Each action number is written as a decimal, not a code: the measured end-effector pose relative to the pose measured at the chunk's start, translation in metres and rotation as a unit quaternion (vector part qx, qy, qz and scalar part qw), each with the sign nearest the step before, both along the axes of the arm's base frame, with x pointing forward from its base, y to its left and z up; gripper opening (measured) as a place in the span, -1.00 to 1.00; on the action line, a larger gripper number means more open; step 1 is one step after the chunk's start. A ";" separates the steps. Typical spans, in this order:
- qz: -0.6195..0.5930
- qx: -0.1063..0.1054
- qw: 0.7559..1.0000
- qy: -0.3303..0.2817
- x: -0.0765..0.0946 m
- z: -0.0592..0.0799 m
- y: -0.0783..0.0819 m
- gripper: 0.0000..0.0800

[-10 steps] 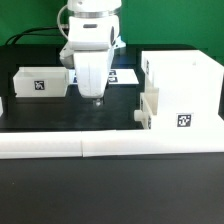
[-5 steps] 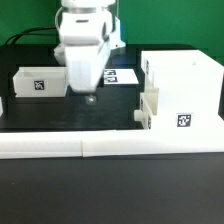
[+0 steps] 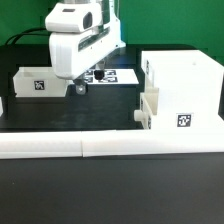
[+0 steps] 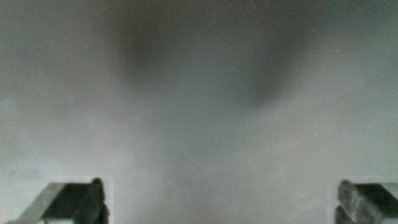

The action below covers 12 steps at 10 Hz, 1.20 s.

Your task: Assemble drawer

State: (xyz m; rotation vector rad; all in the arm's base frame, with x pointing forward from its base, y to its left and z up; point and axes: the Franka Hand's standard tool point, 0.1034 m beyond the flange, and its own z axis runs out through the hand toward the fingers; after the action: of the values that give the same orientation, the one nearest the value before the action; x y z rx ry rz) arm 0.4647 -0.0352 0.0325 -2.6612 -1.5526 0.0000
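The tall white drawer shell (image 3: 183, 92) stands at the exterior view's right, with a marker on its front. A small knobbed tray (image 3: 148, 108) sits against its left side. A second white tray (image 3: 40, 83) with a marker lies at the exterior view's left. My gripper (image 3: 81, 88) hangs just right of that tray, close to its end, low over the black table. In the wrist view my gripper (image 4: 221, 205) is open, its two fingers (image 4: 71, 203) far apart with only blurred grey surface between them. It holds nothing.
The long low white border wall (image 3: 110, 147) runs along the front of the table. The marker board (image 3: 113, 76) lies behind the gripper. Black cables hang at the back left.
My gripper has moved to the exterior view's left and back, from the table's middle toward the left tray. The parts have not moved.
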 end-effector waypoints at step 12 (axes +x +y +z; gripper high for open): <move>-0.467 -0.017 0.884 -0.005 0.030 0.053 -0.033 0.62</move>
State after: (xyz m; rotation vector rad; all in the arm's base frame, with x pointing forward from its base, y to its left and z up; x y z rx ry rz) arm 0.4948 -0.0682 0.0853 -3.1194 -0.1337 -0.0308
